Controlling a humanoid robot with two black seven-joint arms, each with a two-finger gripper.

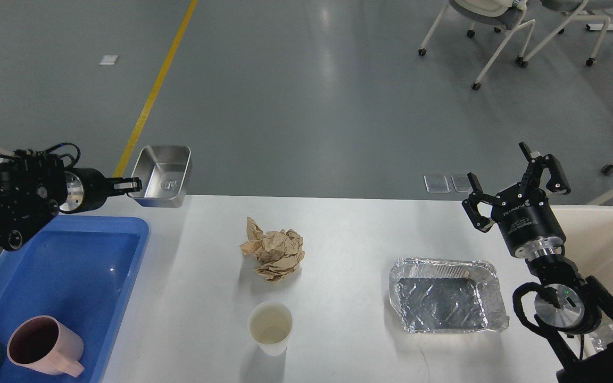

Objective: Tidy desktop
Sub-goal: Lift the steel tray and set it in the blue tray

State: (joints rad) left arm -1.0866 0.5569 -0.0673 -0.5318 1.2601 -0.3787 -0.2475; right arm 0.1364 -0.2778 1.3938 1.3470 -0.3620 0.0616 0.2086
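The white desktop (pixel 349 234) holds a crumpled brown paper ball (pixel 274 254), a white paper cup (pixel 270 327) and a foil tray (pixel 447 301). My left gripper (pixel 132 186) is shut on the near rim of a small steel box (pixel 162 175) and holds it in the air above the desktop's far left corner. My right gripper (pixel 516 173) is open and empty, raised above the desktop's right end, behind the foil tray.
A blue plastic tray (pixel 61 276) at the left holds a pink mug (pixel 44 347). A cream-white bin (pixel 610 239) stands off the right edge. Wheeled chairs (pixel 498 32) stand on the floor far back right.
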